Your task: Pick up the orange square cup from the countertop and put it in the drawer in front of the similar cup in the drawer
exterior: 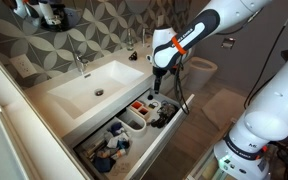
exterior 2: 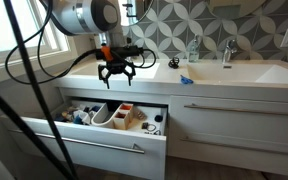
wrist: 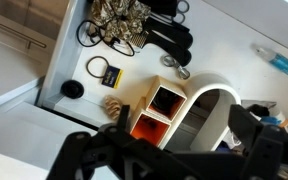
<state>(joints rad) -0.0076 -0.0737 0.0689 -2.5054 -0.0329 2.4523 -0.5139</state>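
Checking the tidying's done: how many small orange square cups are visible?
2. One orange square cup and its twin cup stand side by side in the open white vanity drawer, beside a white rounded bin. Others may be hidden.

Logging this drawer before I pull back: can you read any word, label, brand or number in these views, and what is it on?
FRANKA EMIKA, on the robot arm; no other text can be read in any view.
Bottle by the faucet: label too small and blurred.
Blue item on the countertop: no legible print.
Toiletries in the drawer: too blurred.
Orange cups: no marking visible.
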